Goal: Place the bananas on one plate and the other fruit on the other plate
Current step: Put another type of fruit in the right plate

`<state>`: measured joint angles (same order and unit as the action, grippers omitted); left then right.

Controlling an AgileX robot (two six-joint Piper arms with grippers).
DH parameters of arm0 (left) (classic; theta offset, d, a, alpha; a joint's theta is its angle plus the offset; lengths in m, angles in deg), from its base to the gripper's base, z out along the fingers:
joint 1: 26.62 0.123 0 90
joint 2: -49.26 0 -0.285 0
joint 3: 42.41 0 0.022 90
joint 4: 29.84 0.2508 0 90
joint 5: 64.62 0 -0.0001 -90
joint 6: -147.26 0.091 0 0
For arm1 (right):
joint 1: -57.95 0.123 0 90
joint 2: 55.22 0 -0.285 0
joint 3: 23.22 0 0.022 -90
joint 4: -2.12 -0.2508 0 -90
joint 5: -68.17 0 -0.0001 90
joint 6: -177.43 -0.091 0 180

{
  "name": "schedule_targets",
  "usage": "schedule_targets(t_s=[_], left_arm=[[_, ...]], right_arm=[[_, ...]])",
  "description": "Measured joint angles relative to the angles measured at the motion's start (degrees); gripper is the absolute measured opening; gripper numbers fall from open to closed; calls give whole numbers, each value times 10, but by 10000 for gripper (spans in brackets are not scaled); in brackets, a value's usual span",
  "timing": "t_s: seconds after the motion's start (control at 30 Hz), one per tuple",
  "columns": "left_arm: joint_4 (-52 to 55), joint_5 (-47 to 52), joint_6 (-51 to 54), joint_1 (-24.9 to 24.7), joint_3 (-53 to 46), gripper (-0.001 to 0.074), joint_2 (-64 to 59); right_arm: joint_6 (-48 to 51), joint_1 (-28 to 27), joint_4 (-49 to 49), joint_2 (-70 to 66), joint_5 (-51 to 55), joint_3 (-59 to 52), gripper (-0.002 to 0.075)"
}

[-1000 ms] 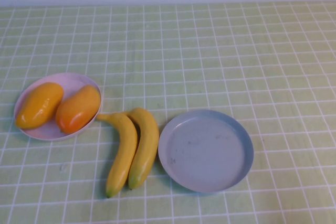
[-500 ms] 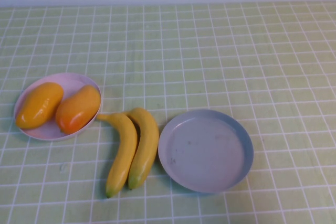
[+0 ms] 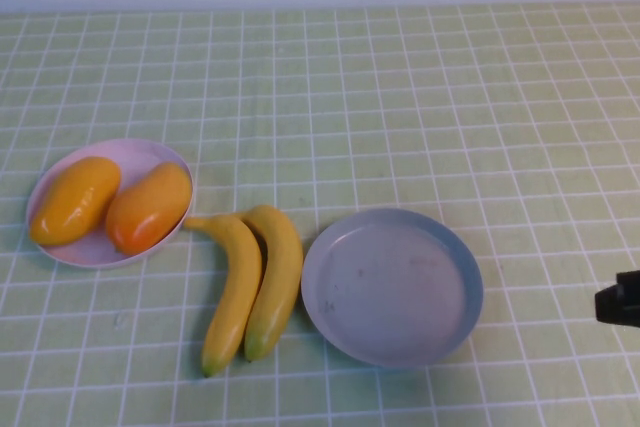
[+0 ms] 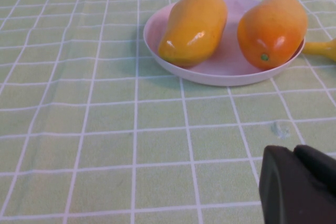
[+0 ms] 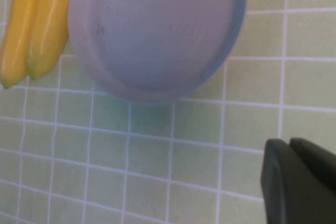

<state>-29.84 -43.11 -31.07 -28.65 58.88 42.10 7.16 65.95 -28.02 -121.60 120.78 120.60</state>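
On a green checked tablecloth point(image 3: 400, 97) lie two plates and four pieces of fruit. The pink plate point(image 3: 140, 152) sits at nine o'clock in the high view and holds both mangoes point(image 3: 75, 199), side by side with a small gap between them, one more yellow, the other point(image 3: 148, 207) more orange-red. In the left wrist view the same mangoes point(image 4: 194, 27) rest inside the pink plate's rim point(image 4: 210, 77), with a banana tip just beside the plate's edge.

The two bananas point(image 3: 240, 287) lie on the cloth at about six o'clock, pressed together lengthwise, between the two plates. The upper end of one reaches the pink plate's rim; whether it touches is unclear. The second banana point(image 3: 277, 277) lies just beside the grey-blue plate point(image 3: 392, 287), which sits at five o'clock with nothing on it. In the right wrist view the bananas point(image 5: 31, 24) lie next to that plate point(image 5: 157, 30).

The right gripper point(image 3: 620, 299) shows as a dark shape at the four o'clock edge of the high view, well apart from the grey-blue plate; it is closed and empty. The left gripper point(image 4: 299, 184) appears only in its own wrist view, near the pink plate, over bare cloth; it is closed and empty too.
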Motion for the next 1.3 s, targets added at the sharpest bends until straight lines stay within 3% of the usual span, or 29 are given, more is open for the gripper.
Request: schedule_targets(t_s=[0.37,0.6,0.83,1.3], left_arm=[[0,0,0,0,0,2,0],[0,0,0,0,0,2,0],[0,0,0,0,0,2,0],[0,0,0,0,0,2,0]], right_arm=[[-100,217,67,-173,-21,144,-1],[-112,313,87,-346,8,315,154],[-138,348,135,-499,36,487,299],[-198,352,269,-750,154,832,322]])
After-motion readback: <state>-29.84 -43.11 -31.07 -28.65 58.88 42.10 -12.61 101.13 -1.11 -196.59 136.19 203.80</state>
